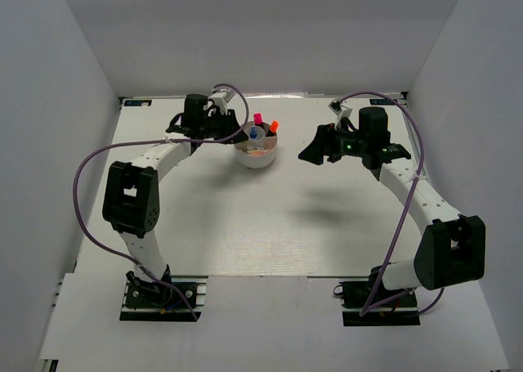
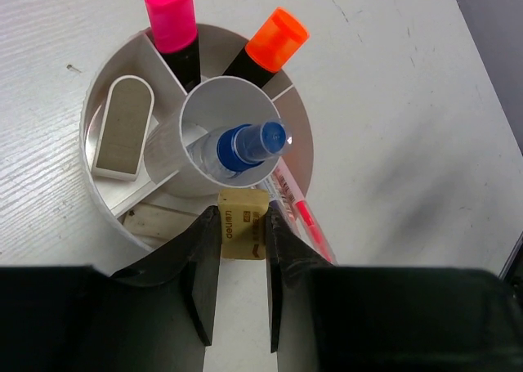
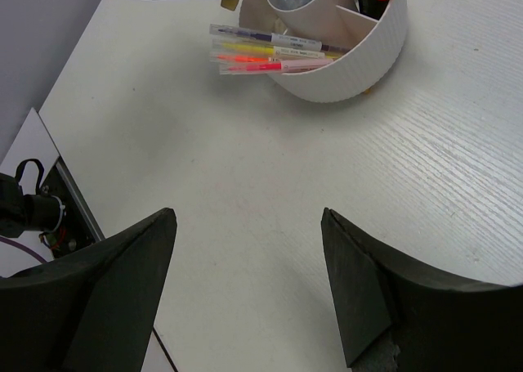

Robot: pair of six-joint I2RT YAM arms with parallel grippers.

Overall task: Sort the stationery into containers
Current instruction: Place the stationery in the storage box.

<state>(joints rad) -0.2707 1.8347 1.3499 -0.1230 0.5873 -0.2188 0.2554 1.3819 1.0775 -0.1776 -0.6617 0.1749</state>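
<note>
The round white tub (image 3: pixel 359 61) stands toward the far side of the worktop (image 1: pixel 270 225). Its central tube holds a blue-capped bottle (image 2: pixel 245 145). A pink-capped highlighter (image 2: pixel 172 16) and an orange-capped highlighter (image 2: pixel 274 43) stand upright in the same outer compartment, and a grey eraser (image 2: pixel 124 127) leans in another. Thin pens (image 3: pixel 270 51) (yellow, pink, grey) lie nearly level, their ends jutting past the rim. The left pincer (image 2: pixel 243 221) is clamped on a beige eraser (image 2: pixel 243 223) at the rim, just beside the central tube. The right pincer (image 3: pixel 247 217) hangs spread wide, well apart from the tub, over the worktop.
</note>
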